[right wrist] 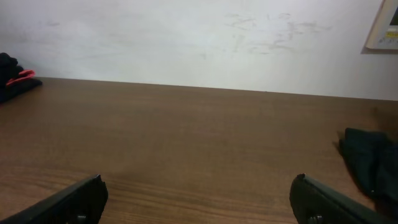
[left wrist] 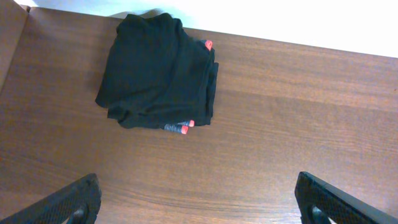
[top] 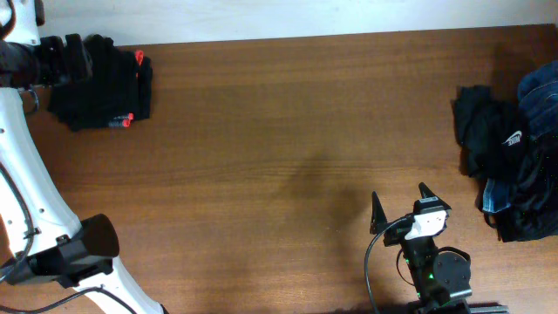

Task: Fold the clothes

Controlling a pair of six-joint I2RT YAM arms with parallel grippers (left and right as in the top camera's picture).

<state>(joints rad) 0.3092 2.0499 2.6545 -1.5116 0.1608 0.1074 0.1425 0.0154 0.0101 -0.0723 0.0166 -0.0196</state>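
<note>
The clothes lie in two places. A folded black stack with red tags [top: 103, 83] [left wrist: 158, 71] sits at the far left corner of the table; its edge also shows in the right wrist view [right wrist: 15, 81]. An unfolded heap [top: 514, 166] lies at the right edge, with a black shirt bearing a white logo [top: 513, 138] on top and blue fabric [top: 540, 87] behind it. A corner of this heap [right wrist: 370, 162] shows in the right wrist view. My left gripper [top: 78, 57] [left wrist: 198, 180] hovers open by the folded stack, holding nothing. My right gripper [top: 399, 194] [right wrist: 199, 180] stands open over bare wood, left of the heap.
The brown wooden table [top: 288, 131] stretches between stack and heap. A white wall [right wrist: 199, 37] runs along the far edge. My left arm's white links [top: 26, 174] cross the left side. The right arm's base [top: 436, 270] sits at the front edge.
</note>
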